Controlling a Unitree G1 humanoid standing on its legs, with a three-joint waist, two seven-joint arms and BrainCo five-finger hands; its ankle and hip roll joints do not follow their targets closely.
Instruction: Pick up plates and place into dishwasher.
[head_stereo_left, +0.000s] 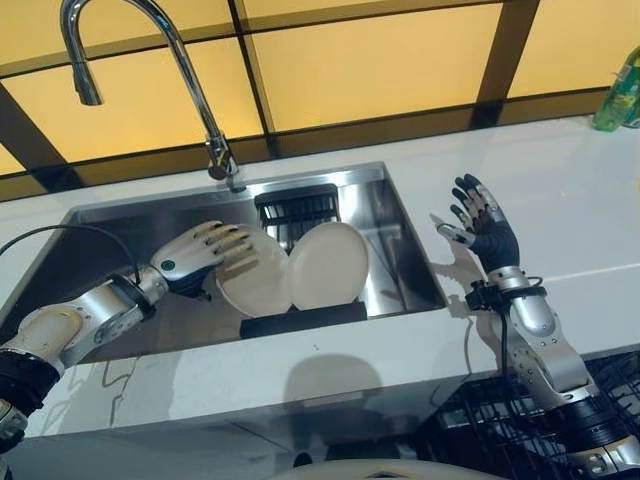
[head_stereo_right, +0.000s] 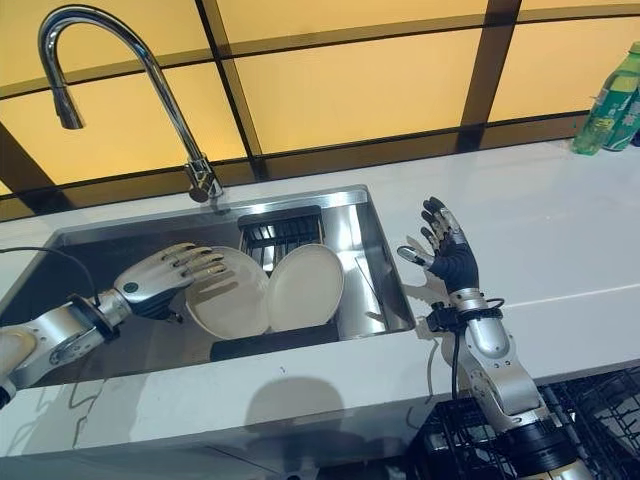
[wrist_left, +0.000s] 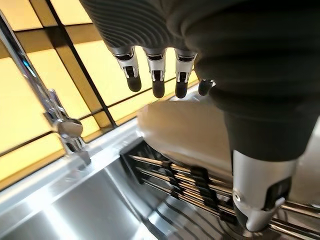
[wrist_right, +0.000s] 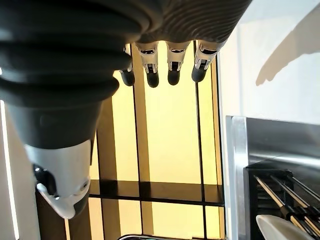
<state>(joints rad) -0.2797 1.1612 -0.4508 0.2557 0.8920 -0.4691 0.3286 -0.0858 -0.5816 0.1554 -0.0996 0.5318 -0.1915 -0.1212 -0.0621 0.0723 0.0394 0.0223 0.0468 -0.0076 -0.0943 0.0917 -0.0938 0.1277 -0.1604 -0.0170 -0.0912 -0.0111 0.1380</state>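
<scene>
Two cream plates stand on edge in a black rack (head_stereo_left: 300, 318) inside the steel sink (head_stereo_left: 400, 260). They lean side by side, and the right plate overlaps the edge of the left plate.

Left hand (head_stereo_left: 195, 258): it is positioned inside the sink, against the left plate. Its fingers (wrist_left: 159, 70) are extended and slightly spread, reaching across the upper rim of that plate. The thumb sits lower, on the near side. The fingers are not closed round the plate, and actual contact with the rim cannot be confirmed.

Right hand (head_stereo_left: 485, 228): it is raised above the white countertop (head_stereo_left: 570, 200), to the right of the sink and well apart from both plates. Its fingers (wrist_right: 173, 64) are straight and fanned out, and it holds nothing.

A curved chrome faucet (head_stereo_left: 150, 70) rises behind the sink, in front of a yellow panelled wall (head_stereo_left: 370, 60). A green bottle (head_stereo_left: 618, 95) stands at the far right of the countertop. Black wire rack (head_stereo_left: 480, 440) shows below the counter edge, beside the right arm.
</scene>
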